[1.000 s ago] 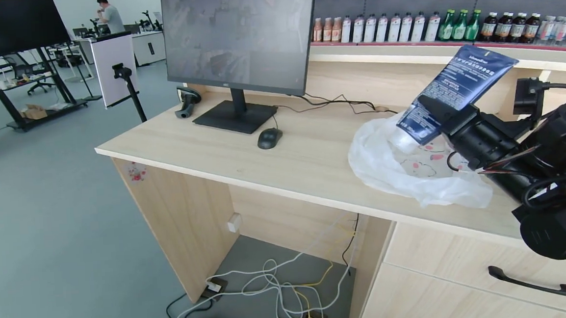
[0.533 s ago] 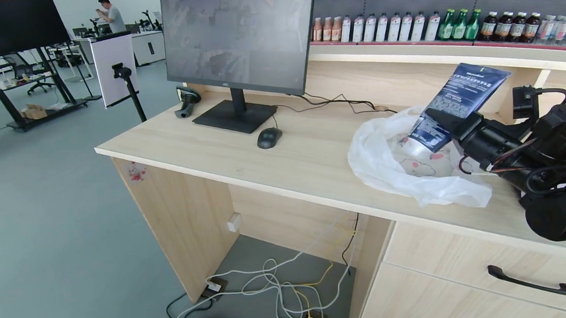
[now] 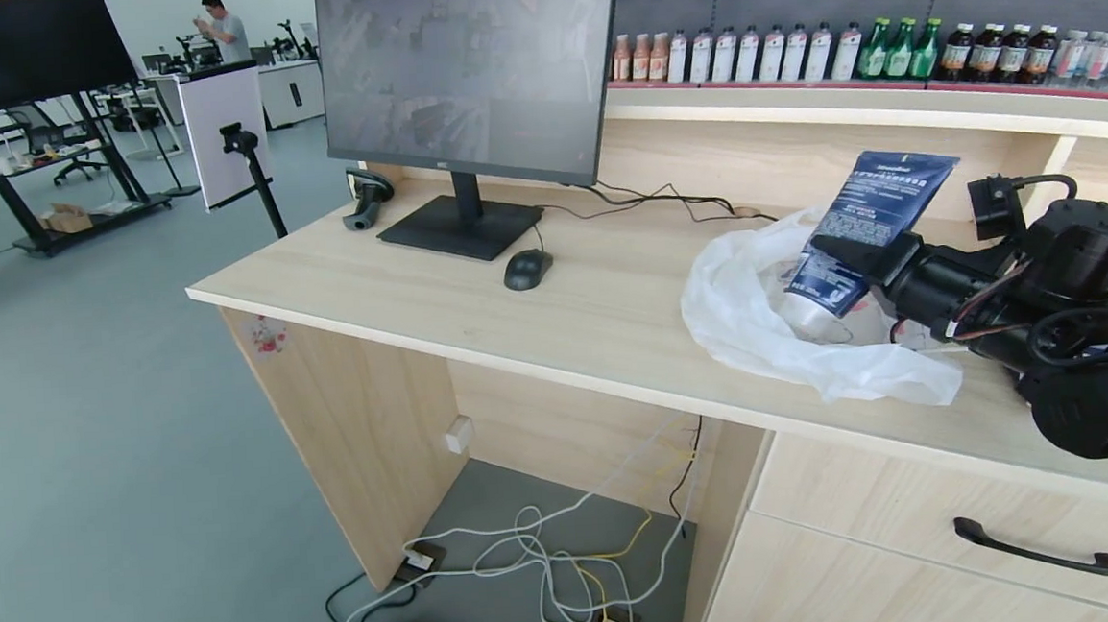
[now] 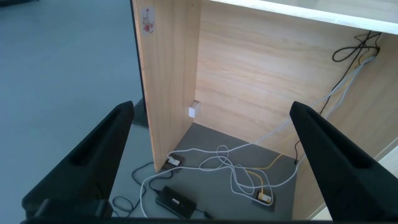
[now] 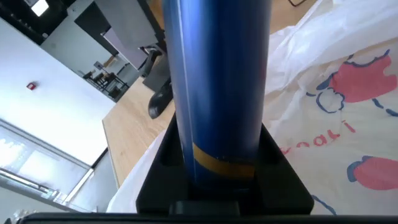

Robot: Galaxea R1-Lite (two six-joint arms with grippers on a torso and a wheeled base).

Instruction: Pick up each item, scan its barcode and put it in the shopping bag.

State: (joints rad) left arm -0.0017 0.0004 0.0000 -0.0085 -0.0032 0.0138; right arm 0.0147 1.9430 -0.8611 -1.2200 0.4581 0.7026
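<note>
A dark blue tube with white print and a clear cap is held cap-down over the mouth of the white shopping bag on the wooden counter. My right gripper is shut on the tube near its lower end. In the right wrist view the blue tube runs up the middle, clamped between the black fingers, with the bag and its red print to its right. My left gripper is open, hanging low in front of the counter's leg space. A barcode scanner stands at the counter's far left.
A monitor on its stand and a black mouse occupy the counter's left half. Cables lie tangled on the floor under the counter. A drawer with a black handle sits below the bag. Bottles line the shelf behind.
My right arm has lowered and shifted left, bringing the tube down from above the bag so that its cap end now dips into the bag's opening.
</note>
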